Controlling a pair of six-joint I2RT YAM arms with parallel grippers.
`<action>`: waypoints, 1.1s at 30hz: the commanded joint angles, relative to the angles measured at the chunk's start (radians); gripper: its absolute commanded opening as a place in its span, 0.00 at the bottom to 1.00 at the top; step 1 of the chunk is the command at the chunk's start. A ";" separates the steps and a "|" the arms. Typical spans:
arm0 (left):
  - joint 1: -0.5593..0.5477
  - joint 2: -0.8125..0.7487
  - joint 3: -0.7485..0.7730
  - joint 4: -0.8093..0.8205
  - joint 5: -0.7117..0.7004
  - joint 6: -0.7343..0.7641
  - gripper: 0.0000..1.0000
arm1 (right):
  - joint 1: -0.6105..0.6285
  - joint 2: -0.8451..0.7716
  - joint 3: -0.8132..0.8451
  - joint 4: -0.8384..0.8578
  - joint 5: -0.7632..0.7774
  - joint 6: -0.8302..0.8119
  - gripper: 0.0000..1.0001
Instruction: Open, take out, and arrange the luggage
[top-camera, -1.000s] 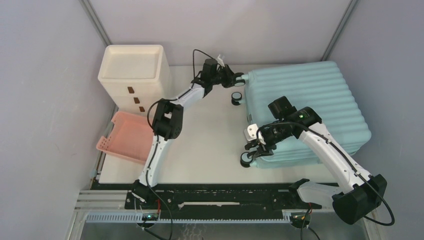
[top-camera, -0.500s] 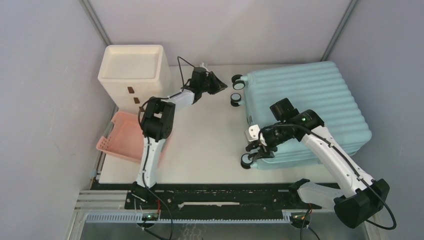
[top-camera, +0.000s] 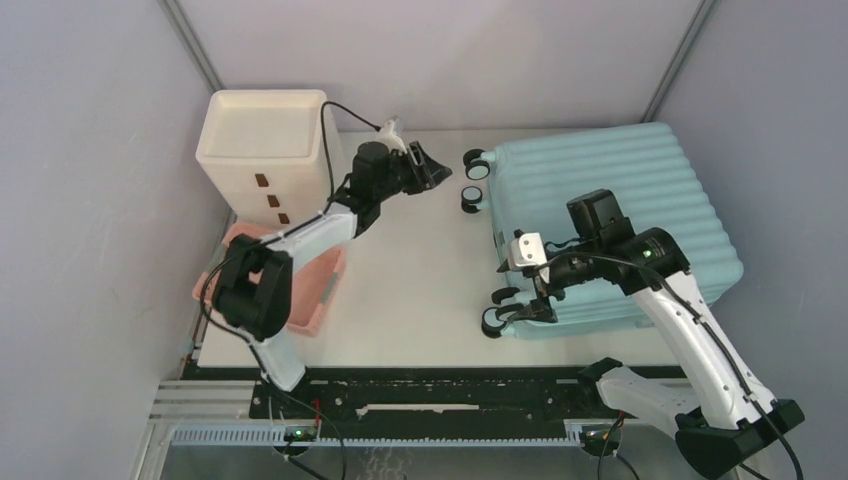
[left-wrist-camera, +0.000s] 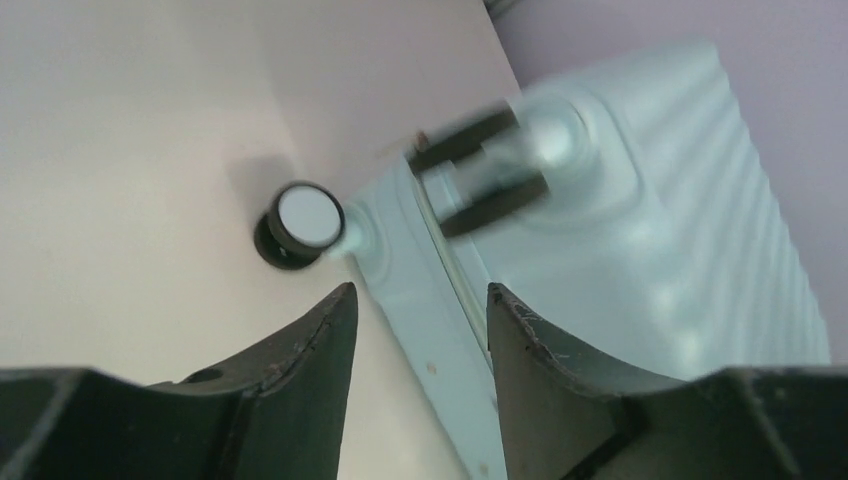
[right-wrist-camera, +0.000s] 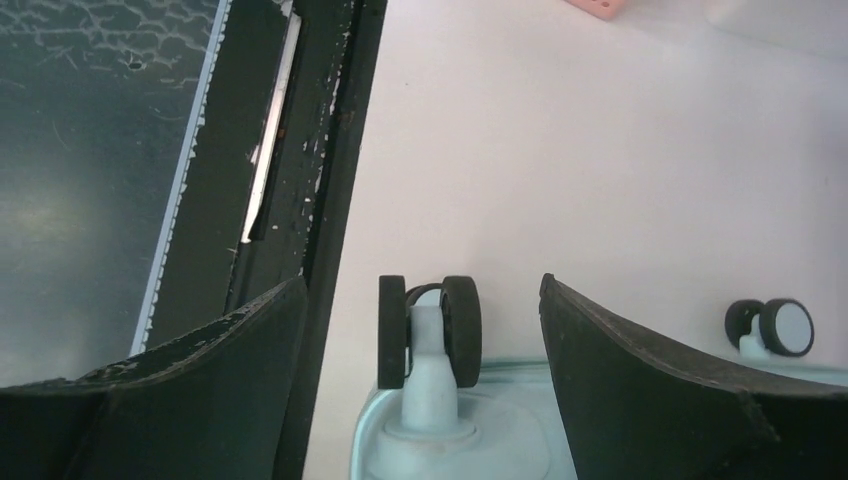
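A flat white tabletop (top-camera: 420, 270) forms the work surface. Plain pale grey wall panels (top-camera: 90, 200) enclose it on three sides and meet at slanted grey metal corner posts (top-camera: 195, 45). A cream-white drawer cabinet (top-camera: 262, 125) stands in the far left corner. A black mounting rail (top-camera: 450, 395) borders the near edge. Lighting is even and diffuse.

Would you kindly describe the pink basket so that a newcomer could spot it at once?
Find the cream drawer cabinet in the far left corner. Just nearer than it, partly hidden under the left arm, lies the basket: shallow and plastic, the only pink thing there.
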 joint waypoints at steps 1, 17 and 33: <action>-0.055 -0.219 -0.197 0.098 -0.017 0.167 0.56 | -0.064 -0.055 0.029 -0.061 -0.078 0.035 0.93; -0.320 -0.825 -0.850 0.545 0.210 0.452 1.00 | -0.402 -0.249 -0.039 -0.133 -0.120 0.100 0.92; -0.693 -0.619 -0.736 0.431 -0.052 0.797 1.00 | -0.449 -0.297 -0.067 -0.167 -0.122 0.135 0.84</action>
